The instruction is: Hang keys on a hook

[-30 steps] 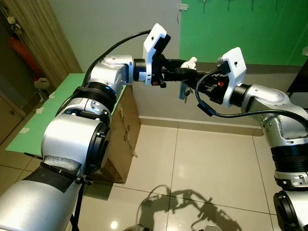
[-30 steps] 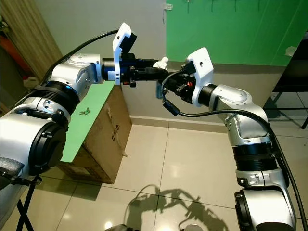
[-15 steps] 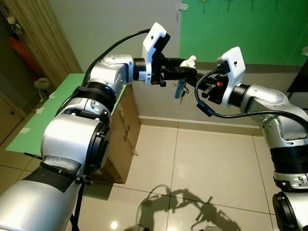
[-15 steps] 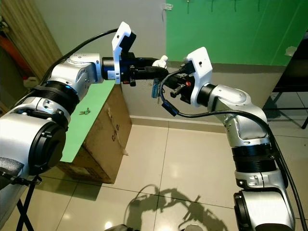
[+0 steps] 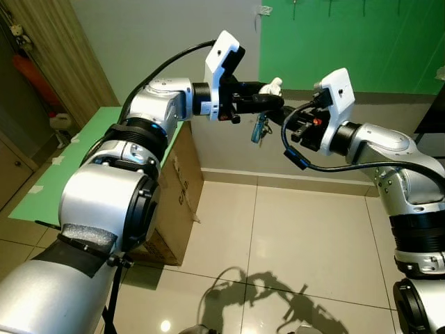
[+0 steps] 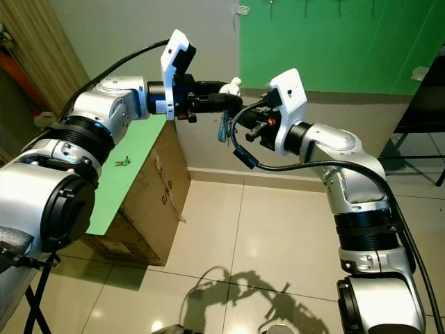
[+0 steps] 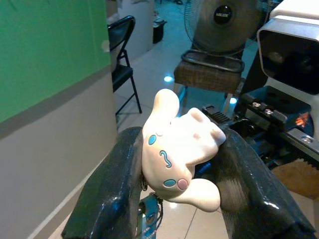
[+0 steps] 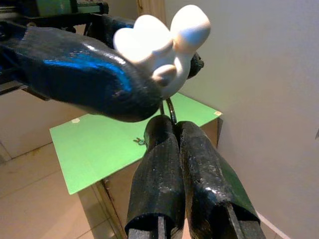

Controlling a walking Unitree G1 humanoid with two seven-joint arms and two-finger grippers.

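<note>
A smooth white charm (image 7: 179,149) with a bunch of keys (image 5: 259,129) dangling under it is pinched in my left gripper (image 5: 272,94), held out at chest height in front of the wall. My right gripper (image 5: 281,115) points at it from the right, fingers (image 8: 164,164) pressed together. Their tips sit just below the charm (image 8: 159,45), beside the thin key ring (image 8: 170,107); whether they touch the ring is unclear. Small hooks (image 6: 306,5) stick out at the top of the green wall panel (image 5: 348,42), well above both grippers.
A green-topped table (image 6: 122,188) on a cardboard box (image 5: 177,202) stands at my left, with a small item (image 6: 123,162) lying on it. A black chair (image 6: 427,97) is at the far right. Tiled floor (image 5: 299,229) lies open below the arms.
The keys have hardly moved and still hang under my left gripper. The left gripper has stayed at about the same height.
</note>
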